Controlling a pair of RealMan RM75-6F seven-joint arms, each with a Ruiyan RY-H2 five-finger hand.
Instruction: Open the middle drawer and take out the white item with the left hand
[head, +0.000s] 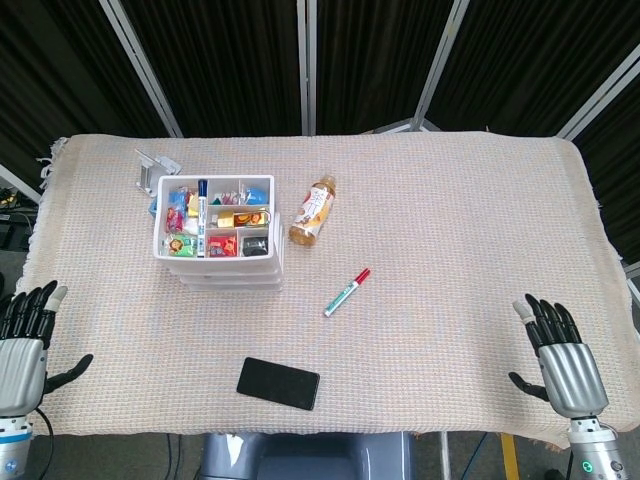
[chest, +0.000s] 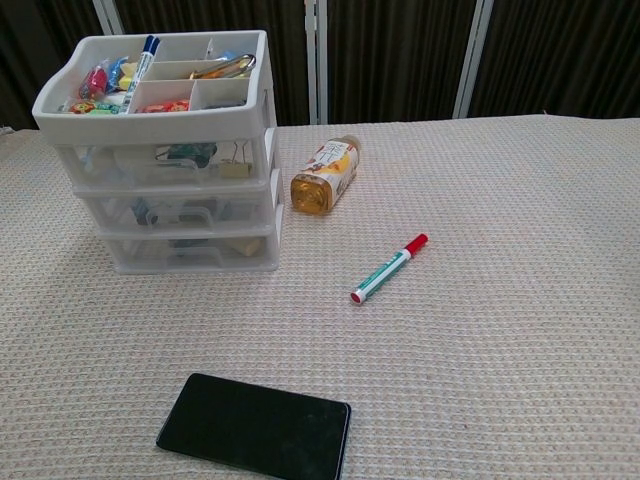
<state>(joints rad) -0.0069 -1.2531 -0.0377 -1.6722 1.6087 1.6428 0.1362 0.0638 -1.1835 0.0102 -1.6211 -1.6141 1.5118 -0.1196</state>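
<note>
A white plastic drawer unit (head: 215, 235) (chest: 170, 160) stands on the left half of the table, its open top tray full of small items. All its drawers are closed; the middle drawer (chest: 178, 212) shows dim shapes through its translucent front. My left hand (head: 22, 345) hovers at the table's near left corner, fingers spread and holding nothing, well away from the unit. My right hand (head: 560, 355) is at the near right corner, also spread and empty. Neither hand appears in the chest view.
A tea bottle (head: 313, 211) (chest: 325, 176) lies right of the drawer unit. A red-capped marker (head: 346, 291) (chest: 389, 268) lies mid-table. A black phone (head: 278, 383) (chest: 254, 425) lies near the front edge. A metal clip (head: 155, 170) sits behind the unit.
</note>
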